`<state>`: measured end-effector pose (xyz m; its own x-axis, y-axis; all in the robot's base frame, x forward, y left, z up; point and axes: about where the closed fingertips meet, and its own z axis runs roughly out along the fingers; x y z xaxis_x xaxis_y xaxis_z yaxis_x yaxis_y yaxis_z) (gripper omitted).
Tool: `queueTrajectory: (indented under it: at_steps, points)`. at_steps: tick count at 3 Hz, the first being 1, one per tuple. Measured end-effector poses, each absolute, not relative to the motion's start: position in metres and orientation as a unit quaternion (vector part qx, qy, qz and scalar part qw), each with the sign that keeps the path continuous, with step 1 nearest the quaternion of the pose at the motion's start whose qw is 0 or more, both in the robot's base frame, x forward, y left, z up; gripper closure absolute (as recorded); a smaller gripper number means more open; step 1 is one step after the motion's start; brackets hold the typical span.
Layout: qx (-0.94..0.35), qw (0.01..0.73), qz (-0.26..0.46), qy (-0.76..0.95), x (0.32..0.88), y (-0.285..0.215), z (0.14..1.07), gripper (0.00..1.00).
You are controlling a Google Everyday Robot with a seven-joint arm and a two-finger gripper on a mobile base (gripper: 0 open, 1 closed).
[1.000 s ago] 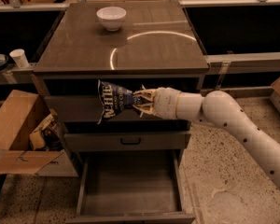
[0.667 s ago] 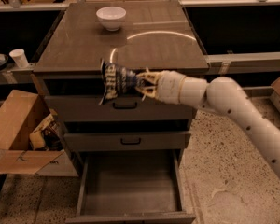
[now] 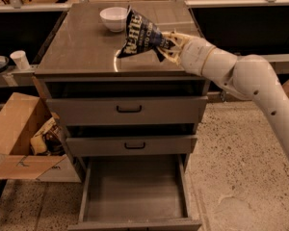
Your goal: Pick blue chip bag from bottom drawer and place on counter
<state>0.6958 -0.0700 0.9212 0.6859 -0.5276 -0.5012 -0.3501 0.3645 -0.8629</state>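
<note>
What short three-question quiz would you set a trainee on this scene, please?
1. True or false: the bottom drawer is shut.
2. The end effector, above the right part of the counter, is shut on: A) a paper cup, B) the blue chip bag, C) a drawer handle.
3. What dish stands at the back of the counter?

Key: 1. False, it is pulled open. 2. B. 3. The white bowl.
</note>
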Motion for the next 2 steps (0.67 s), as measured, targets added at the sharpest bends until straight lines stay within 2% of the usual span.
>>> queueTrajectory:
  at_steps: [2]
  points:
    - [-0.478,0.746,-0.029,0.463,0.761,-0.113,0.929,1.00]
